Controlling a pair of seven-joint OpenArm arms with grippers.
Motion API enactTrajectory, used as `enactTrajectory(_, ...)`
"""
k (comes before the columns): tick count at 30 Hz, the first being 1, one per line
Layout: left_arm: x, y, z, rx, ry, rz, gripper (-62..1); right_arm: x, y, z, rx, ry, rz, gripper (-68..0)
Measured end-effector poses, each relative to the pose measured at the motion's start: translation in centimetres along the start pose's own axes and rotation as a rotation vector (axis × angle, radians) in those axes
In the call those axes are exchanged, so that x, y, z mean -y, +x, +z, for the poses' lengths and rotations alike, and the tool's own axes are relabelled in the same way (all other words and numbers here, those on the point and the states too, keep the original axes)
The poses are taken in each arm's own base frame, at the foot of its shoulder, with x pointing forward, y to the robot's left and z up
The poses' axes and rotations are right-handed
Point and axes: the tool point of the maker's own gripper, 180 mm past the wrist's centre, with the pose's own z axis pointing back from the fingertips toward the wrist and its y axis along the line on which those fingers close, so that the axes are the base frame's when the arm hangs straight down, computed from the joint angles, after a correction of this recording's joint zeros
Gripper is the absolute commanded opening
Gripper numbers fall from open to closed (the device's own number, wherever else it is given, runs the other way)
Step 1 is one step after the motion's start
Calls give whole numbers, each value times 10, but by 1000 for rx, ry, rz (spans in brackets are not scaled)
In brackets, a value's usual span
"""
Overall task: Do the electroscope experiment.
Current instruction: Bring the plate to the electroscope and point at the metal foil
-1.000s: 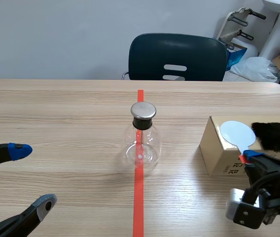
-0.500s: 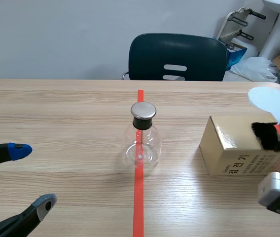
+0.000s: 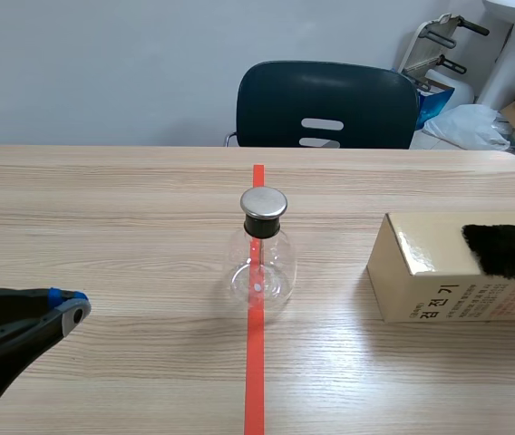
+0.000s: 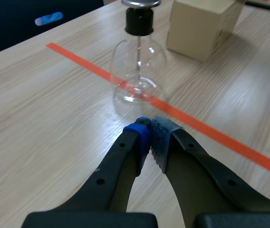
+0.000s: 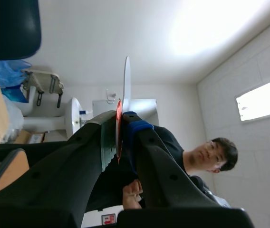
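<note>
The electroscope [image 3: 259, 254], a clear glass flask with a black neck and a metal cap, stands mid-table on the orange tape line. My left gripper [image 3: 72, 306] moves low at the table's left with its fingers shut on nothing. In the left wrist view the electroscope [image 4: 139, 66] stands just ahead of the left gripper [image 4: 149, 130]. My right arm is out of the scene view. Its wrist view shows the right gripper [image 5: 120, 123] pointing upward, shut on the red handle of a thin white paddle [image 5: 126, 80] seen edge-on.
A tan cardboard box [image 3: 448, 272] lies at the table's right with a black fur patch [image 3: 507, 249] on top. A dark chair [image 3: 325, 104] stands behind the far edge. A person [image 5: 211, 152] shows in the right wrist view.
My left gripper has gone from wide open to shut. The right arm lifted the white paddle off the box and rose out of the scene view.
</note>
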Motion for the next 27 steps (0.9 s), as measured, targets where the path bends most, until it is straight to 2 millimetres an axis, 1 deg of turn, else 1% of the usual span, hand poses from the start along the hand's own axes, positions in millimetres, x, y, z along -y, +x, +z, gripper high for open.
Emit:
enactTrajectory(3,-19,5,-9,2,18,-30,-591,6,-8,-1,-19,-16,13,-669)
enactTrajectory(6,-41,12,-21,46,67,-44,-591,7,-10,-1,-30,-21,3,-669)
enactTrajectory(8,-47,11,-33,60,74,-45,-591,9,-13,-1,-45,-29,-16,-669)
enactTrajectory(11,-43,3,-54,51,46,-54,-591,10,-15,-1,-57,-35,-29,-669)
enactTrajectory(15,-26,-16,-83,14,-3,-44,-591,11,-16,-1,-63,-41,-35,-669)
enactTrajectory(18,-18,-26,-100,5,-8,-32,-591,11,-14,-2,-50,-44,-34,-669)
enactTrajectory(22,-18,-35,-116,1,34,-24,-591,17,-14,-11,-37,-72,-24,-669)
enactTrajectory(24,-16,-40,-121,-11,32,-32,-591,20,-19,-20,-45,-82,-22,-669)
enactTrajectory(27,-13,-47,-124,-26,44,-35,-591,21,-16,-37,-23,-79,-39,-669)
